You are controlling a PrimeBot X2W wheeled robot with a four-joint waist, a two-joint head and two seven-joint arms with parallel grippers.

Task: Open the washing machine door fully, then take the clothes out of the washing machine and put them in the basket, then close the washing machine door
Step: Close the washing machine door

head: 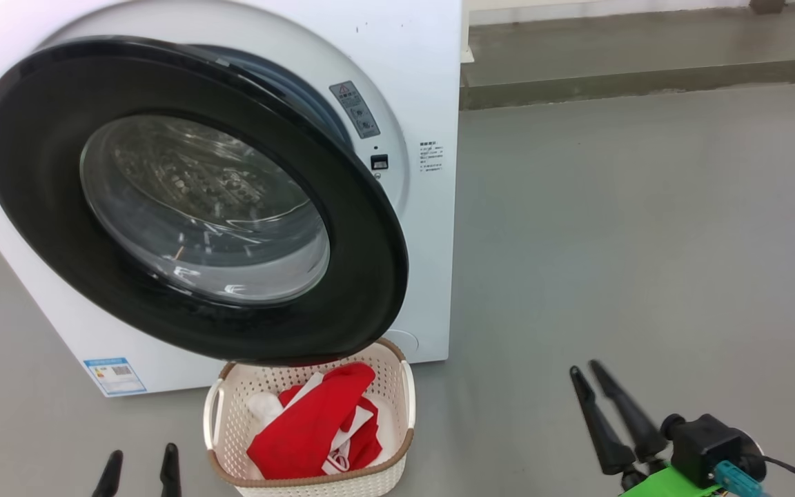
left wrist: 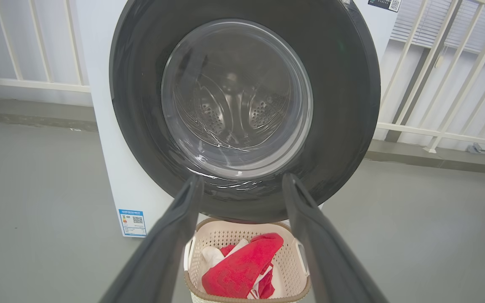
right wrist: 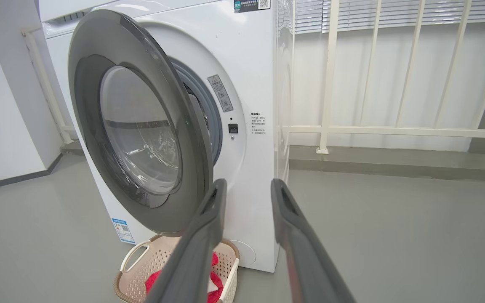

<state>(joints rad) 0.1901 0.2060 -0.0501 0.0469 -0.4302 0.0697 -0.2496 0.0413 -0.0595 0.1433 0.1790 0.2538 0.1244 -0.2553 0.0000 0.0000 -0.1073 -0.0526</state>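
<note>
Dark fingers of the left gripper (head: 142, 459) rise at the lower edge of the head view, spread wide with nothing between them. In its own wrist view they point at the washing machine (head: 411, 83) from the front, well apart from it.

Off that machine's right front corner, over bare grey floor (head: 611, 241), the right gripper (head: 584, 368) has its fingers only a little apart, a narrow gap between the tips and nothing held.

Hinged on the machine's left side, the washing machine door (head: 194, 207) is a big round disc with a broad glossy black rim and a bulging clear glass bowl. It stands partly swung out: its right edge is off the white front, and a strip of the grey rubber ring shows behind it. Through the glass the perforated steel drum (left wrist: 234, 109) is visible. Neither gripper touches the door.

At the machine's foot, just in front of it and under the door's lowest edge, sits the basket (head: 230, 421), cream and perforated with a brown rim. Bright red clothes (head: 308, 428) with white trim lie bunched inside it. A small blue sticker (head: 114, 376) marks the machine's lower left corner.
</note>
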